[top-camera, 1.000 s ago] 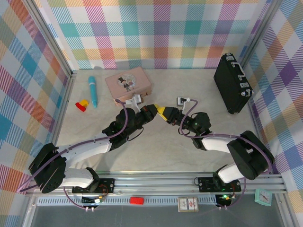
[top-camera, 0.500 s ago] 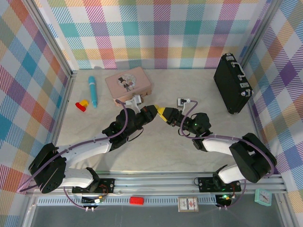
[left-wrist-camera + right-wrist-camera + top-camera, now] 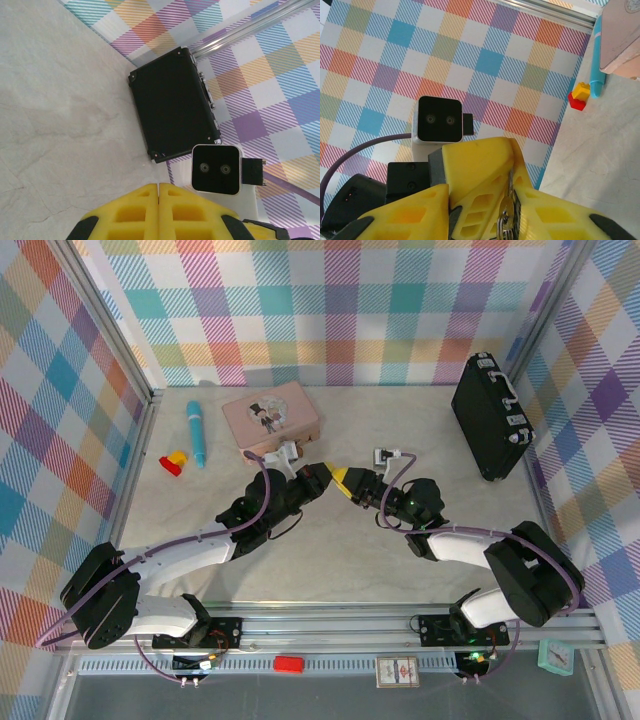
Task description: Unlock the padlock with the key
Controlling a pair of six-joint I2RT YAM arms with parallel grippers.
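My two grippers meet tip to tip above the middle of the table. The left gripper (image 3: pixel 325 473) is shut, its yellow fingers (image 3: pixel 159 186) pressed together. In the right wrist view a thin grey metal strip, the key (image 3: pixel 510 178), runs along the seam of those left fingers (image 3: pixel 475 165). Just below it sits the small brassy padlock (image 3: pixel 506 208) with thin wire loops under it, lying against one pad of my right gripper (image 3: pixel 490 210). The right gripper (image 3: pixel 346 480) is partly closed around the padlock. Where key and padlock join is hidden by the fingers.
A pink tin box (image 3: pixel 270 415) lies at the back, left of centre. A blue pen (image 3: pixel 196 433) and a red and yellow block (image 3: pixel 175 462) lie at the left. A black case (image 3: pixel 490 415) leans at the back right, near the right wall.
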